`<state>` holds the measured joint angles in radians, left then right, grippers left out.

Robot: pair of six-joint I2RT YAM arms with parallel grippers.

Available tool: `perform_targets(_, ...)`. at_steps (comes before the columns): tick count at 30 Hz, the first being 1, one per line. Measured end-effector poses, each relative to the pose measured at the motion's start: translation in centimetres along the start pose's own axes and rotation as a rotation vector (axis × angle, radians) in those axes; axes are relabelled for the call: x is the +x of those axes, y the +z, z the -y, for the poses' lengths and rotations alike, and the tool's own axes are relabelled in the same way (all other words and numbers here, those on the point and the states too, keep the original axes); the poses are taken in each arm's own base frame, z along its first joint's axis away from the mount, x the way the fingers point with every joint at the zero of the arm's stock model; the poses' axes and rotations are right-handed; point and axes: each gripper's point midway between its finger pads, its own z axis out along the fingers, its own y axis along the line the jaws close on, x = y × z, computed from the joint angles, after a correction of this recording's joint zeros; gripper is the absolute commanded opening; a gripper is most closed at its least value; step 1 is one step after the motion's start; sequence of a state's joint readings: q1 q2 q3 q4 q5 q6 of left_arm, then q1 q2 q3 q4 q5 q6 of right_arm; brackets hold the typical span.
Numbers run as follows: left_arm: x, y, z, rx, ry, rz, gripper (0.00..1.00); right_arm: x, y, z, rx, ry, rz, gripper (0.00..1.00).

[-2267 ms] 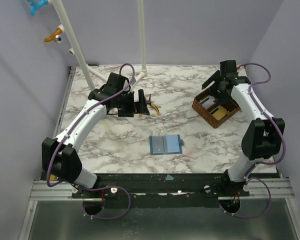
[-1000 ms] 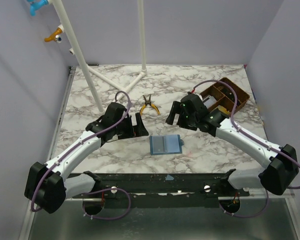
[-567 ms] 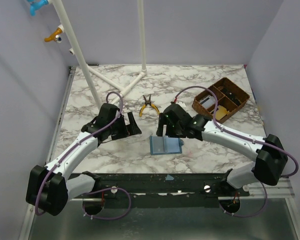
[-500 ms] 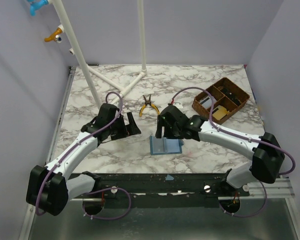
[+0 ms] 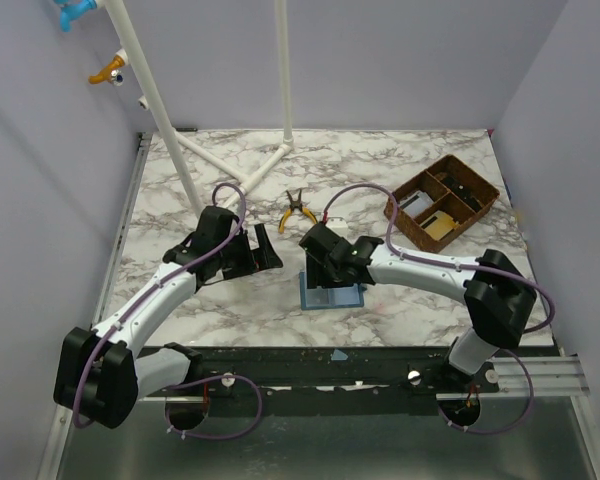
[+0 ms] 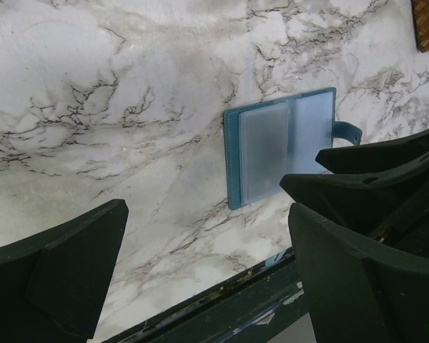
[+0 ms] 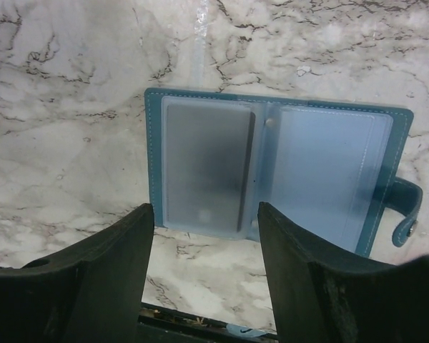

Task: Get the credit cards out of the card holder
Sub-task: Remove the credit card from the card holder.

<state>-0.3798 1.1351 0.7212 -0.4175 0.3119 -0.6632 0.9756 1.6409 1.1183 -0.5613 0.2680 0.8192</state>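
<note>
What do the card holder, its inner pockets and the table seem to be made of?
The card holder looks like matte blue leather or imitation leather: stitching along the edge and a snap tab. Its inner pockets seem frosted soft plastic, perhaps vinyl: hazy and half see-through. The table has a white, grey-veined marble look; stone or printed laminate, I cannot tell.

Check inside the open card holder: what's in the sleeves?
The card holder lies open, showing two frosted plastic sleeves. The left sleeve looks greyer, as if something flat sits in it; the right sleeve looks paler. The frosting hides any card faces and their number.
</note>
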Motion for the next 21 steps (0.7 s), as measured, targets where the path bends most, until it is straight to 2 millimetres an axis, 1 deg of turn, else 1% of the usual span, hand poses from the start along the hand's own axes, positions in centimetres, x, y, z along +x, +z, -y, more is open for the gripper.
perform_targets(4, 0.1, 0.2, 0.1, 0.011, 0.001, -0.002, 0.98, 0.6, 1.1, -0.1, 0.012, -0.010, -0.015, 0.65)
perform_targets(8, 1.0, 0.5, -0.6, 0.003, -0.006, -0.022, 0.99, 1.4, 1.9, -0.2, 0.028, -0.026, -0.034, 0.65)
perform_targets(14, 1.3, 0.5, -0.8, -0.001, -0.009, -0.030, 0.99, 2.1, 2.6, -0.8, 0.039, -0.053, -0.044, 0.65)
perform_targets(21, 1.3, 0.5, -0.7, 0.001, -0.008, -0.030, 0.98, 2.3, 3.2, -0.5, 0.064, -0.055, -0.042, 0.64)
